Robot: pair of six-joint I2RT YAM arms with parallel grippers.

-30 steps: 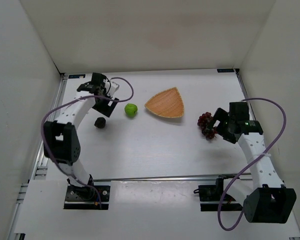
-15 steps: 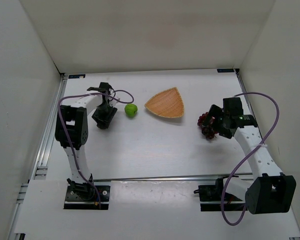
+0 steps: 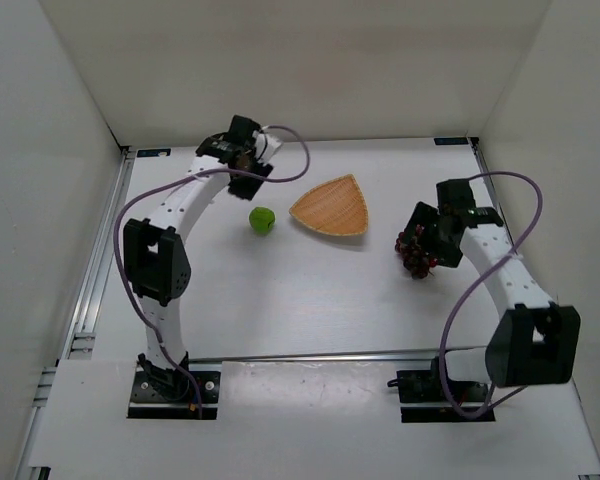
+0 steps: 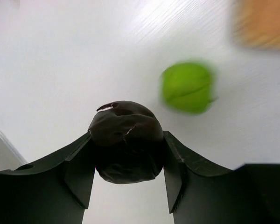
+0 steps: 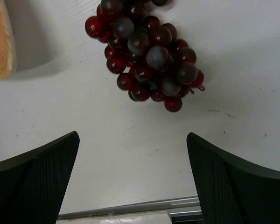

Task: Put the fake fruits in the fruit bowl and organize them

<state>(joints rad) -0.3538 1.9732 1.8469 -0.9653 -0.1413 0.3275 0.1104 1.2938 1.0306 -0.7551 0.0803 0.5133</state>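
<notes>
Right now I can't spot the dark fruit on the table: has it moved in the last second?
Yes. The dark fruit left its spot left of the green apple; the left gripper now holds it farther back.

The top external camera sits high above and behind the arm bases. It faces down and forward, far enough back to hold the whole counter point(image 3: 300, 300), both arms, the green apple point(image 3: 262, 220), the fruit bowl point(image 3: 332, 207) and the grapes point(image 3: 416, 250). The left wrist camera looks out between its own jaws, so near that the dark round fruit point(image 4: 126, 142) fills the lower middle. Beyond it lie the same apple and a blurred orange corner that is probably the bowl. The right wrist camera faces almost straight down, close over the grapes, with the bowl's rim at its left edge.
</notes>
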